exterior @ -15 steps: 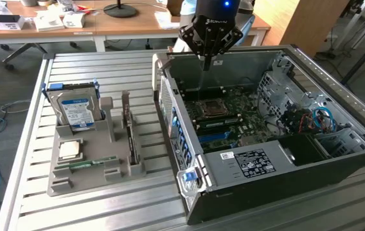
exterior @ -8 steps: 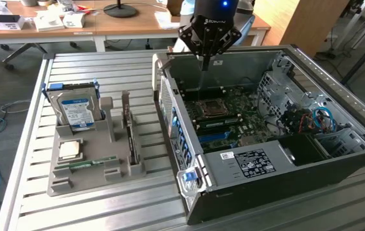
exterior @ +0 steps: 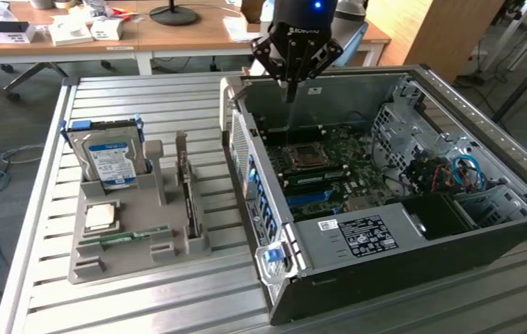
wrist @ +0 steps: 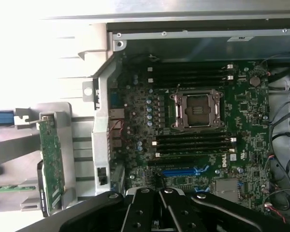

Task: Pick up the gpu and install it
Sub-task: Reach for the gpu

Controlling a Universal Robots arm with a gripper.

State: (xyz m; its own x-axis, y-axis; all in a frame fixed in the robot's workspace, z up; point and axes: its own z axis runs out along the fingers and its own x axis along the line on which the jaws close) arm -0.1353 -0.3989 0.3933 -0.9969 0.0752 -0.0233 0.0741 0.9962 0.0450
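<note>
Gripper [exterior: 290, 92] clenched, empty, hovering over case [exterior: 430, 271], twelve o'clock of board [exterior: 349, 149] in exterior view; gpu [exterior: 185, 174] untouched, on edge in tray [exterior: 106, 268] slot, nine o'clock of case; upright probably so top edge offers pinch.

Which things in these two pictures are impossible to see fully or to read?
- gpu, exterior view: it stands edge-on in the grey holder, so its face is hidden.
- motherboard, wrist view: the part beyond the blue slot is covered by the tool.
- white label inside the case, exterior view: its print is too small to read.
</note>
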